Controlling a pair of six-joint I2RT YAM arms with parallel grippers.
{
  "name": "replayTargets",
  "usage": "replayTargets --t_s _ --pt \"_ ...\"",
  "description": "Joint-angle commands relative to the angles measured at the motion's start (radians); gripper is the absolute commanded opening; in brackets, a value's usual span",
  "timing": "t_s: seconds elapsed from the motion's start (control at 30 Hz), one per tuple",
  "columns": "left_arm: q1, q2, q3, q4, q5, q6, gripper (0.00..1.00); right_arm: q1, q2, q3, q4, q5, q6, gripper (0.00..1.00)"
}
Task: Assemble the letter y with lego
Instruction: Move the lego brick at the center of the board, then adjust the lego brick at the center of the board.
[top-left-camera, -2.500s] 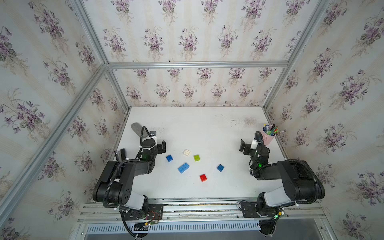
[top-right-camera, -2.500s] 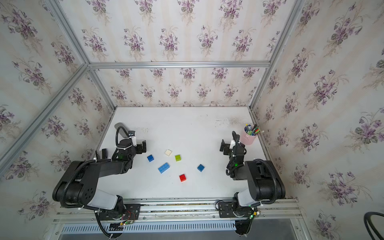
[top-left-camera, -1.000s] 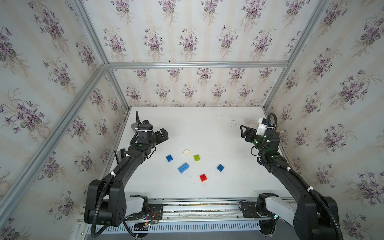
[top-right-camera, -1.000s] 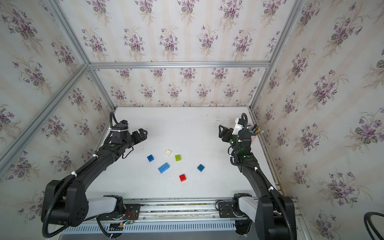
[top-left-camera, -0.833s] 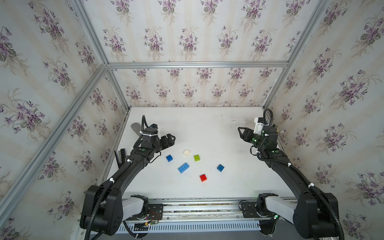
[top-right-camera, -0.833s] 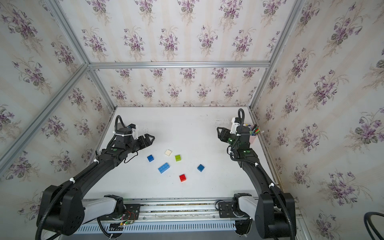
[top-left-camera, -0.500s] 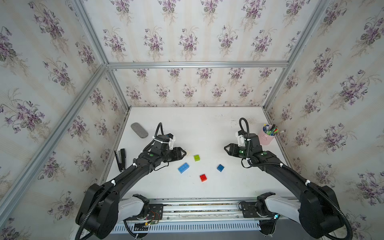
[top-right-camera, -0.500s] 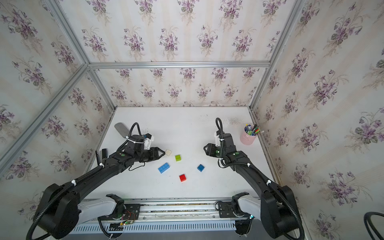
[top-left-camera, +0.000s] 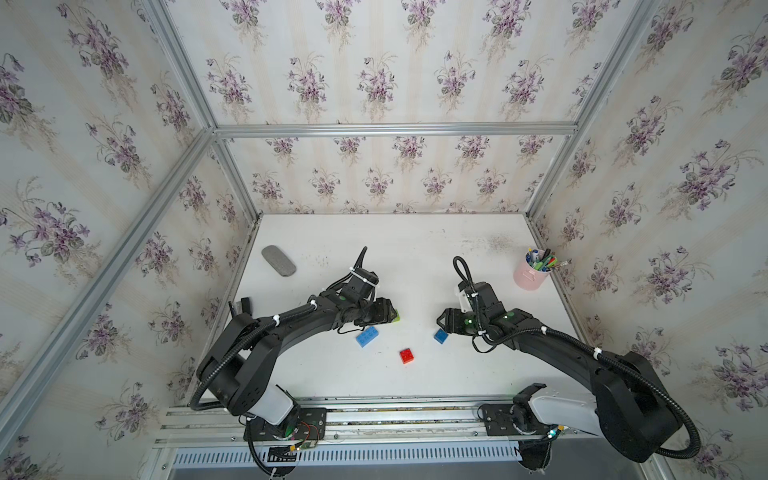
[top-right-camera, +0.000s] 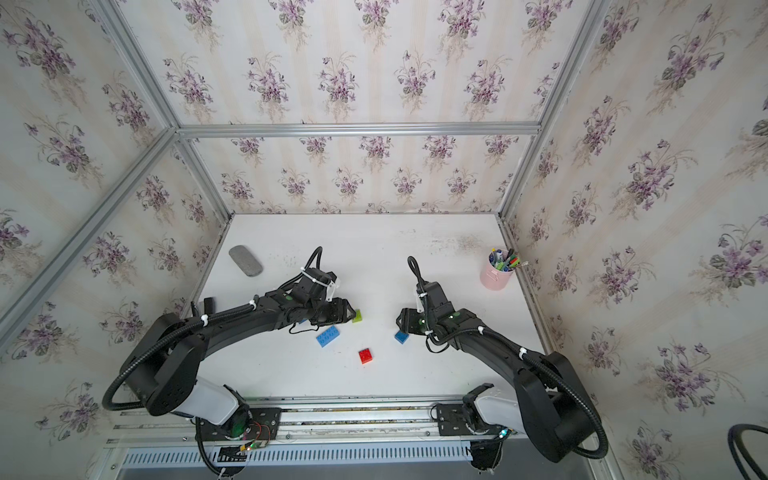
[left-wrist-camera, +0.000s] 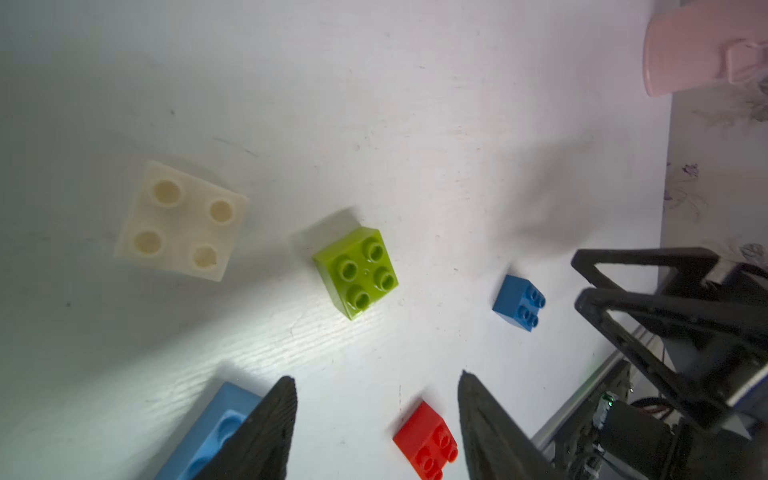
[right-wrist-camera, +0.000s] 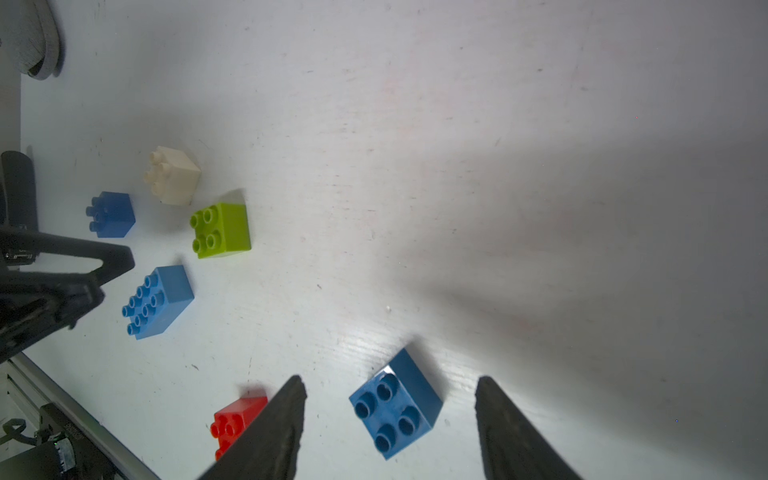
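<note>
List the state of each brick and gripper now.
left gripper, open, empty
right gripper, open, empty
white brick, loose, studs up
green brick, loose, studs up
light blue brick, loose, studs up
red brick, loose, studs up
dark blue brick by right gripper, loose, ungripped
second dark blue brick, loose

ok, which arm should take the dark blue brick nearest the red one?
Right. In its wrist view the dark blue brick lies framed between the right gripper's open jaws; the left gripper is over by the green brick.
</note>
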Motion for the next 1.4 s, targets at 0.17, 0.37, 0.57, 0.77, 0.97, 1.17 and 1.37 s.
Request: replayTargets --t_s 0.17,0.37,0.57,0.77,0.97,1.17,1.37 --pt "-0.032 0.134 0.098 0.023 -0.026 -0.035 0.66 0.000 0.003 -0.015 -0.008 0.028 0.025 0.66" --pt "-0.070 0.221 0.181 0.029 -0.005 -0.013 0.66 0.000 0.006 -0.031 0.002 0.017 0.024 0.66" --pt "-0.101 0.290 0.259 0.027 0.021 0.006 0.66 0.002 0.013 -0.034 0.002 -0.003 0.013 0.66" --pt "-0.110 0.294 0.278 0.028 0.034 0.015 0.69 0.027 0.042 -0.014 -0.001 -0.025 -0.009 0.67" --pt "-0.098 0.174 0.196 0.004 -0.014 0.026 0.71 0.101 0.087 0.025 -0.013 -0.028 -0.028 0.67" --pt "-0.096 0.070 0.099 -0.054 -0.039 0.022 0.69 0.128 0.112 0.050 -0.047 -0.027 -0.037 0.64" --pt "-0.101 0.070 0.066 -0.069 -0.030 0.024 0.60 0.164 0.125 0.057 -0.079 0.001 -0.046 0.62"
